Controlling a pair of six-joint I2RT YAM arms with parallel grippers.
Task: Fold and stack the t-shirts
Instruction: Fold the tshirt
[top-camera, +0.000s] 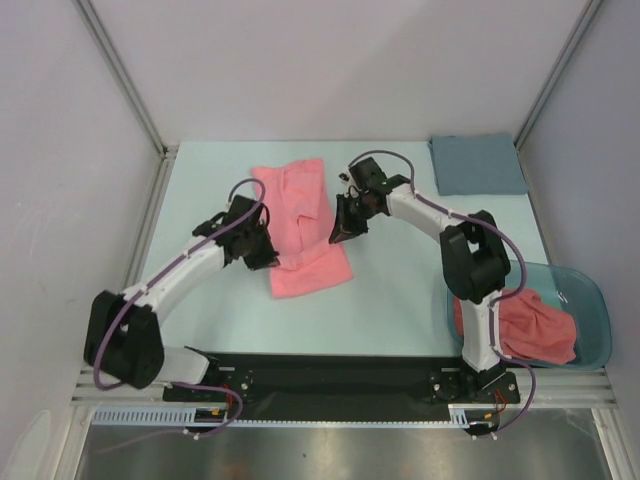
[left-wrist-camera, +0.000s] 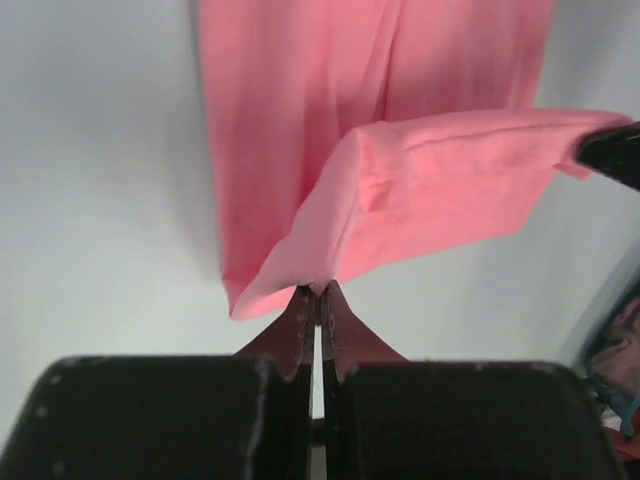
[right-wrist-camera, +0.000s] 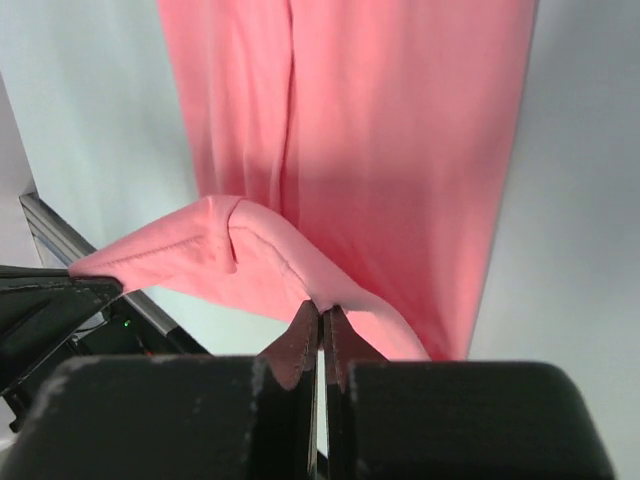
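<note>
A salmon-pink t-shirt (top-camera: 300, 225) lies as a long narrow strip on the table's middle, its near end lifted and folding over. My left gripper (top-camera: 268, 262) is shut on the strip's near-left corner; in the left wrist view the fabric (left-wrist-camera: 420, 185) rises from my gripper (left-wrist-camera: 318, 292). My right gripper (top-camera: 340, 236) is shut on the near-right corner; in the right wrist view the folded edge (right-wrist-camera: 250, 260) runs from my gripper (right-wrist-camera: 321, 310) across to the left one. Another crumpled pink t-shirt (top-camera: 535, 325) lies in the teal tub (top-camera: 590, 300).
A grey-blue folded cloth (top-camera: 477, 164) lies at the table's back right. The teal tub sits at the front right beside the right arm's base. Grey walls and metal posts frame the table on three sides.
</note>
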